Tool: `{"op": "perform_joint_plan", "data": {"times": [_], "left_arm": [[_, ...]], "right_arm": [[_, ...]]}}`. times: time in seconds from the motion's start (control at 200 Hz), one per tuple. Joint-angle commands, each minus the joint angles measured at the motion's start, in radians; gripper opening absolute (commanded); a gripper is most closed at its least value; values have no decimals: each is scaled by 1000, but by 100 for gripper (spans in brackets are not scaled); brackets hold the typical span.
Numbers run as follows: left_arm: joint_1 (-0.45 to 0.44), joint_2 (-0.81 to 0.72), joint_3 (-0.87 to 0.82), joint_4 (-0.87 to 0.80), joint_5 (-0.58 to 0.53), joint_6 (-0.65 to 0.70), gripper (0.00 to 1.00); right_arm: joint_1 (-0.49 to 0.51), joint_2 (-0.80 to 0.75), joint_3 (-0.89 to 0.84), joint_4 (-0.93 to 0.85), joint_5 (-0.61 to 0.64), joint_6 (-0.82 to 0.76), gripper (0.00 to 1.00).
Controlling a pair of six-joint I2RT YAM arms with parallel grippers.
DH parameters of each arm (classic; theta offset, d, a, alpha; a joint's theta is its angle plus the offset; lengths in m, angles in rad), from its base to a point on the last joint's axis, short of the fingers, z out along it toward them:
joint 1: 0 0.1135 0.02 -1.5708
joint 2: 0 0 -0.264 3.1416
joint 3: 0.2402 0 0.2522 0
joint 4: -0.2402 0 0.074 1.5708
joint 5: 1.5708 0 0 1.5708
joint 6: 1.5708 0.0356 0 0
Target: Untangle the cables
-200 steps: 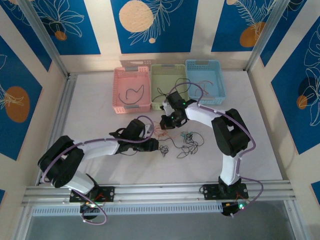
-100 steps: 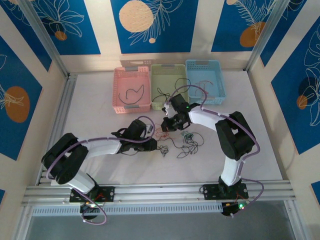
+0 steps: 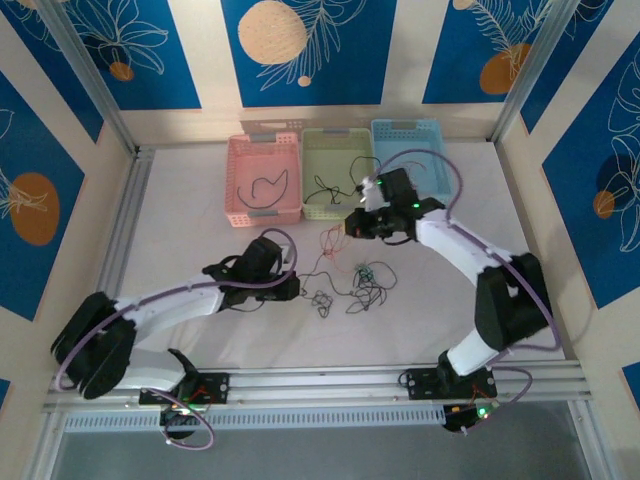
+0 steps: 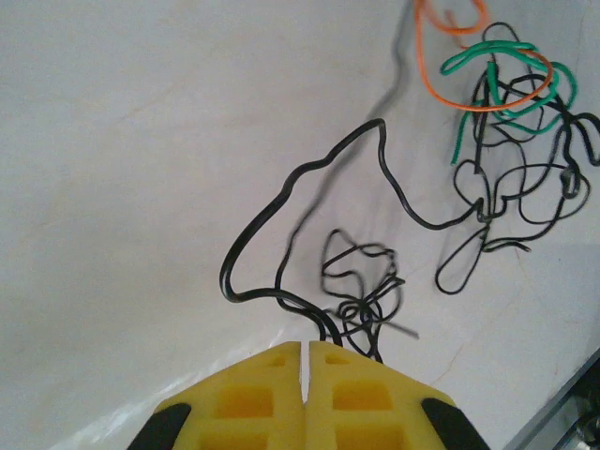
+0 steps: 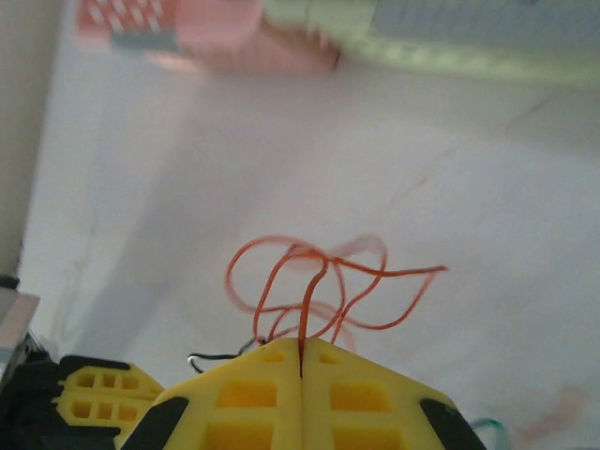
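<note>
So here's where I'm at: my left tool (image 3: 297,290) (image 4: 307,349) has its two yellow fingers pressed together, just a hairline slit between them, low over the white worktop (image 3: 200,220). A thin black wire (image 4: 281,202) loops out ahead of it and to its left, then runs back in right under the tips. It looks pinched, but I honestly can't tell if it's actually between the fingers or just tucked beneath them. The main tangle of thin squiggly cables (image 3: 365,285) (image 4: 511,178), mostly black with a green strand and an orange one mixed in, lies on the worktop ahead of that tool and off to its right. My right tool (image 3: 352,222) (image 5: 301,354) is clamped shut on a thin orange-red wire (image 3: 330,240) (image 5: 309,281). You can see it going straight into the slit, with its loops fanning out just in front of the tips. Beyond that tool sit the pink plastic basket (image 3: 262,150), the pale green one (image 3: 336,140) and the light blue one (image 3: 408,130).
</note>
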State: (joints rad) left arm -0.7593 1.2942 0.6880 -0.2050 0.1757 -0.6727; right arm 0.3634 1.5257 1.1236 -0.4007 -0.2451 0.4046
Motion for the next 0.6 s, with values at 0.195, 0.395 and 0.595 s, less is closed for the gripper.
{"op": "perform_joint_plan", "data": {"times": [0.195,0.395,0.595], "left_arm": [[78,-280,116,-447,-183,104,0],[130,-361,195,-590,-238,159,0],[148,-401,239,-660,-273,178,0]], "right_arm": [[-287,-233,-34,30,-60,166,0],[-401,-252,-41,14,-88,192,0],[-437,-262,-56,-15,-30,192,0]]}}
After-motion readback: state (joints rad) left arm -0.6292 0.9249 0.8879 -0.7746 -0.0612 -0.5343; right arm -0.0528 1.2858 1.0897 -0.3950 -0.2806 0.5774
